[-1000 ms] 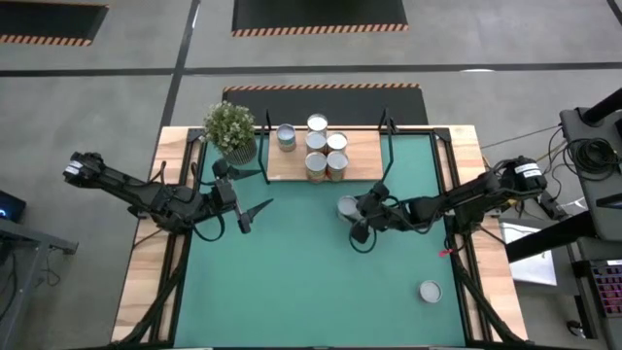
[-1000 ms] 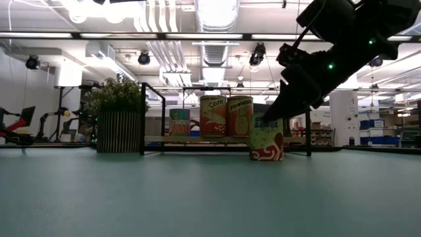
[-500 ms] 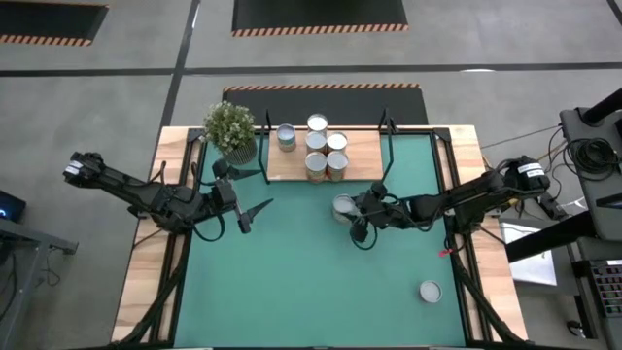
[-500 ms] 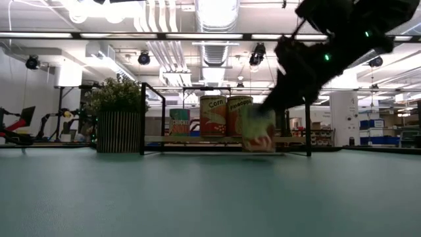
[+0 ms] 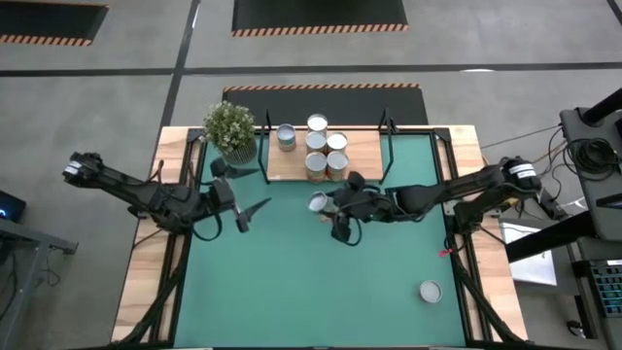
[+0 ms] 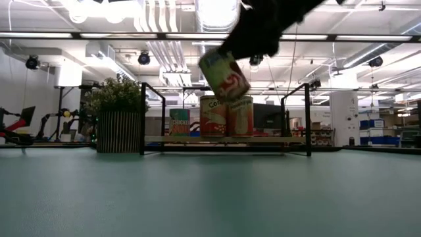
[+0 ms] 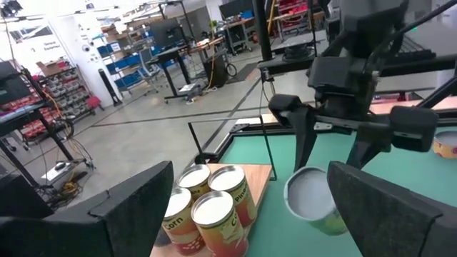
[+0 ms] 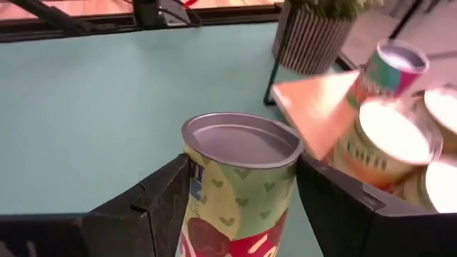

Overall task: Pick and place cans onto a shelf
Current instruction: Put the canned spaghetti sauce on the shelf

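My right gripper (image 5: 328,206) is shut on a can with a green and red label (image 6: 225,76), held in the air over the green mat in front of the shelf (image 5: 364,156). The shelf, a wooden board with black end posts, carries several cans (image 5: 326,153) standing on their bases. Another can (image 5: 431,291) stands on the mat near the front right. My left gripper (image 5: 255,209) hangs open over the mat's left side, nothing between its fingers (image 7: 136,207). My right gripper pinches the can's side wall (image 8: 207,193) just under its top rim, one finger (image 8: 168,207) on each opposite side. The fingers come from the table's right, slanting down. The can is lifted clear of the mat and tilted, its silver top (image 5: 318,202) leaning toward the table's left.
A potted plant (image 5: 231,129) stands at the shelf's left end. The shelf's black posts (image 6: 143,118) rise at both ends. Bare wooden strips (image 5: 146,253) run along the table's left and right edges, outside the mat.
My right gripper has lifted the green and red can off the mat and carried it up and toward the table's left. The can stood upright on the mat; now it hangs tilted, well above the shelf board's height.
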Available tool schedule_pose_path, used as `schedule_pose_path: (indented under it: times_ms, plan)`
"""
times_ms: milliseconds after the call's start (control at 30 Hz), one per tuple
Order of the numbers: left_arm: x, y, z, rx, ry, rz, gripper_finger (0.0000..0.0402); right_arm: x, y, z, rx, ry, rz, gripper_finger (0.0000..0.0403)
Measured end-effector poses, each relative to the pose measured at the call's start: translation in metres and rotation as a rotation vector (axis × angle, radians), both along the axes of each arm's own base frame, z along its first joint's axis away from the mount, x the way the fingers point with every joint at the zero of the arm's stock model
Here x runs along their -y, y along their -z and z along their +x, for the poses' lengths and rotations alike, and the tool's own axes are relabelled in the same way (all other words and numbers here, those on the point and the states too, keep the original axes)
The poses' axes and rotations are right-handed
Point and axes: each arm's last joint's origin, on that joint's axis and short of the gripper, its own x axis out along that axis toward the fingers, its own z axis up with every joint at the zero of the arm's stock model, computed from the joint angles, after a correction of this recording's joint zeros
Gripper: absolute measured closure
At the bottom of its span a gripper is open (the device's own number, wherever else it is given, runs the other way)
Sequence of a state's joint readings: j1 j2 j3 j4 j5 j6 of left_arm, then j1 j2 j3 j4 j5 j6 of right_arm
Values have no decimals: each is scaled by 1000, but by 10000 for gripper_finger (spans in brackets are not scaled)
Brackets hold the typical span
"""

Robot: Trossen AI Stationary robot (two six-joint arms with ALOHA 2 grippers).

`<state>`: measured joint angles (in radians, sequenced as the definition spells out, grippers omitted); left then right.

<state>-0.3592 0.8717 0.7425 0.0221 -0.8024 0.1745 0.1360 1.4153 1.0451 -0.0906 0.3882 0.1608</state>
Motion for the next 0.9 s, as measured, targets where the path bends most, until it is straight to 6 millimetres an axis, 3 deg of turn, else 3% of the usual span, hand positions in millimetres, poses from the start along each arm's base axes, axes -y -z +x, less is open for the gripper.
schedule_pose_path:
  times_ms: [233,500,700,900]
  plan:
    - [-3,-4,-10,45,2,-30,49,12,-20,48,-69,-28,-119,172]
    - [-7,-11,-25,138,13,-123,49,51,-22,109,-68,-65,-134,190]
    - [-6,-12,-38,169,48,-141,49,77,-6,129,-93,-79,-106,203]
    - [-6,-9,-41,164,59,-135,49,70,-1,127,-90,-195,-39,227]
